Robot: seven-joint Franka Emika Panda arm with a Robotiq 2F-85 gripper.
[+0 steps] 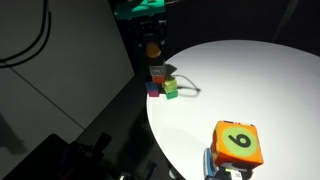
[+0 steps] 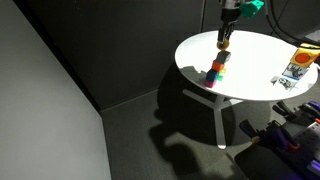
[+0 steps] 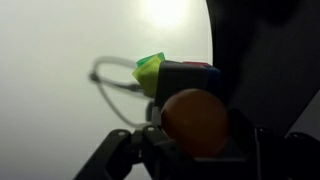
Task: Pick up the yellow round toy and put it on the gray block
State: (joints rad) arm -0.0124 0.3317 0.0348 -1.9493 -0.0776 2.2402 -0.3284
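Note:
My gripper [image 3: 196, 150] is shut on the yellow round toy [image 3: 195, 122], an orange-yellow ball that fills the lower middle of the wrist view. In both exterior views the gripper [image 1: 151, 42] [image 2: 226, 38] hangs over the table's edge and holds the ball [image 1: 152, 49] above a cluster of small blocks. In the wrist view, the gray block [image 3: 180, 80] sits just beyond the ball, in shadow, next to a green block [image 3: 150, 72]. In an exterior view the pale gray block [image 1: 157, 72] stands just below the ball, clear of it.
The round white table [image 1: 250, 90] [image 2: 255, 55] holds a small green block [image 1: 171, 90] and a purple-blue one [image 1: 153, 89] beside the gray block. A large orange cube with a green numbered face [image 1: 237, 143] [image 2: 298, 68] stands near the opposite edge. Dark floor surrounds the table.

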